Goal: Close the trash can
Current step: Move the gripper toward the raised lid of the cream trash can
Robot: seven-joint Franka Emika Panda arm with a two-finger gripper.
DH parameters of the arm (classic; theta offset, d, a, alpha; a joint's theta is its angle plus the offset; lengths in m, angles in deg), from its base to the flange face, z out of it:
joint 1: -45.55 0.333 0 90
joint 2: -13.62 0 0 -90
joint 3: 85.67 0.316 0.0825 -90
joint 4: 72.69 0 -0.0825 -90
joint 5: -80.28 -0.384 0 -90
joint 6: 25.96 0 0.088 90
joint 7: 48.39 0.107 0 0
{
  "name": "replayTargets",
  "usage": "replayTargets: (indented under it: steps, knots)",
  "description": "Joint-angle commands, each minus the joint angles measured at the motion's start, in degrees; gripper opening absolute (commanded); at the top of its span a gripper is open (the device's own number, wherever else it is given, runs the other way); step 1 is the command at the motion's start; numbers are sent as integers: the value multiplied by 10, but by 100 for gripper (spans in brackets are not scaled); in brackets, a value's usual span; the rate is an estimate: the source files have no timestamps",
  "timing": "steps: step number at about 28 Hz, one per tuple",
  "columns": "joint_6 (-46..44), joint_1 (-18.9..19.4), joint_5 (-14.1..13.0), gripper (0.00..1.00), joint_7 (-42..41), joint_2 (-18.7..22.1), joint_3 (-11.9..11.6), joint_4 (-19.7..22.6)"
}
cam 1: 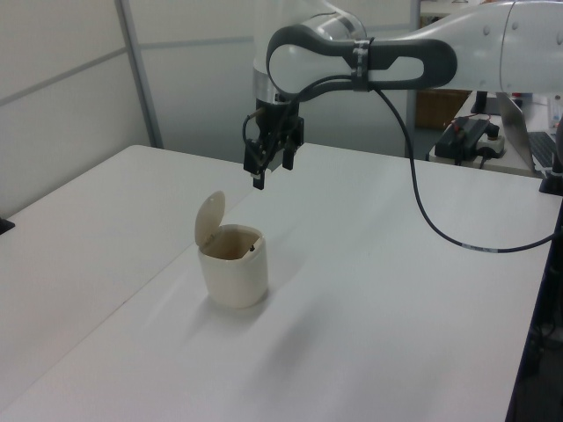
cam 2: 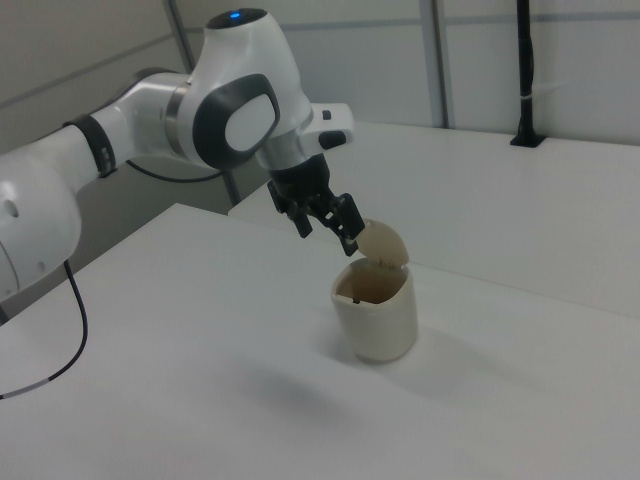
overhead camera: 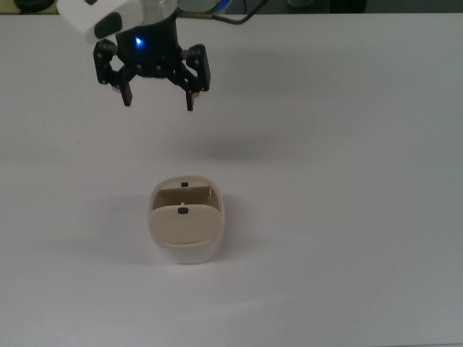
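The trash can is a small cream-beige bin standing on the white table, also seen in the left view and the right view. Its lid is hinged up, nearly upright, and the inside of the bin shows. A small black tab sits on the lid. My gripper hangs open in the air with nothing between its fingers, above the table and beyond the can toward the top view's upper edge. In the right view the gripper sits just left of the raised lid.
The white table is bare around the can. A black cable hangs from the arm in the left view. Equipment stands past the table's far right corner. Wall panels back the left view's left side.
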Motion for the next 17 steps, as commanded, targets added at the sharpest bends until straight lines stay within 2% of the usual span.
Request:
replayTargets:
  steps: [1,4,9,10,11,15,16,17]
  knots:
    - [68,7,-8,94,12,-26,-1,6]
    - [99,8,-6,84,16,-34,0,6]
    - [171,8,-3,62,35,-47,0,6]
    - [181,8,-3,56,36,-50,0,6]
    - [201,9,-3,45,36,-52,0,5]
    - [239,8,-2,24,36,-55,0,6]
    - [253,8,-2,14,37,-57,0,5]
    - [259,8,-2,10,37,-58,0,5]
